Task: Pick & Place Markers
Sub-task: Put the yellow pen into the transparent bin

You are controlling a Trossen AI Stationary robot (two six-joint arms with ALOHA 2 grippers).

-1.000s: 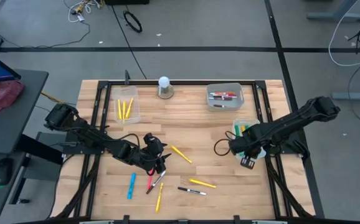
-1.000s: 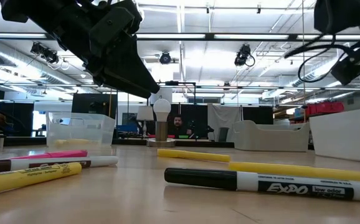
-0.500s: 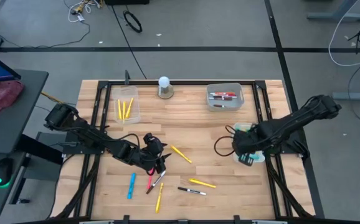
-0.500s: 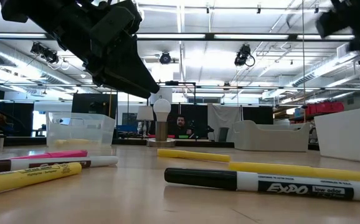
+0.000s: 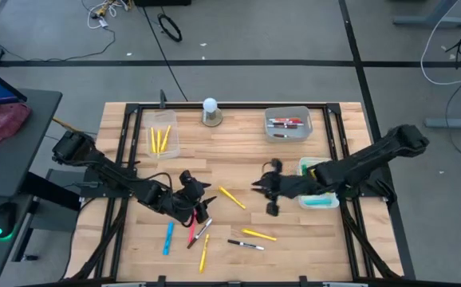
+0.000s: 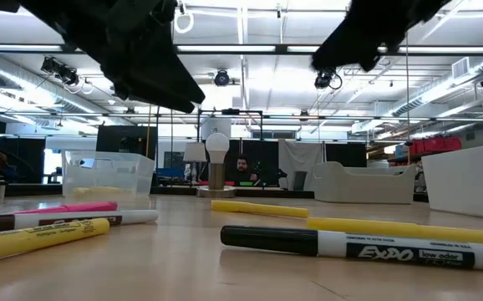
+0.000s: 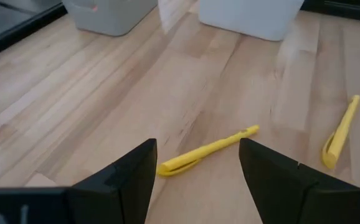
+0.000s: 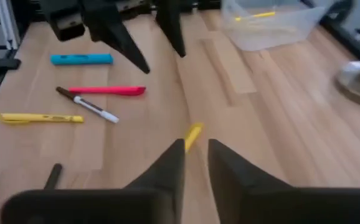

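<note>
Several markers lie loose on the wooden table: a yellow one [image 5: 232, 197] in the middle, and blue [image 5: 168, 237], red [image 5: 191, 233], white-and-dark [image 5: 202, 230], yellow [image 5: 203, 253], black [image 5: 246, 245] and yellow [image 5: 259, 235] ones nearer the near edge. My left gripper [image 5: 203, 209] hovers open just left of the middle yellow marker [image 7: 208, 150], touching nothing. My right gripper [image 5: 262, 191] hangs above the table right of that marker [image 8: 192, 134], its fingers [image 8: 195, 146] a narrow gap apart and empty.
A clear bin [image 5: 161, 142] at the far left holds yellow markers. Red ones lie in a grey bin [image 5: 287, 123] at the far right, green and teal ones in a bin [image 5: 318, 185] by the right edge. A white knob on a grey base [image 5: 210, 112] stands at the far edge.
My right gripper has swung from over the right-edge bin toward the table's middle, ending close to the middle yellow marker. My left gripper has risen slightly. No marker on the table has moved.
</note>
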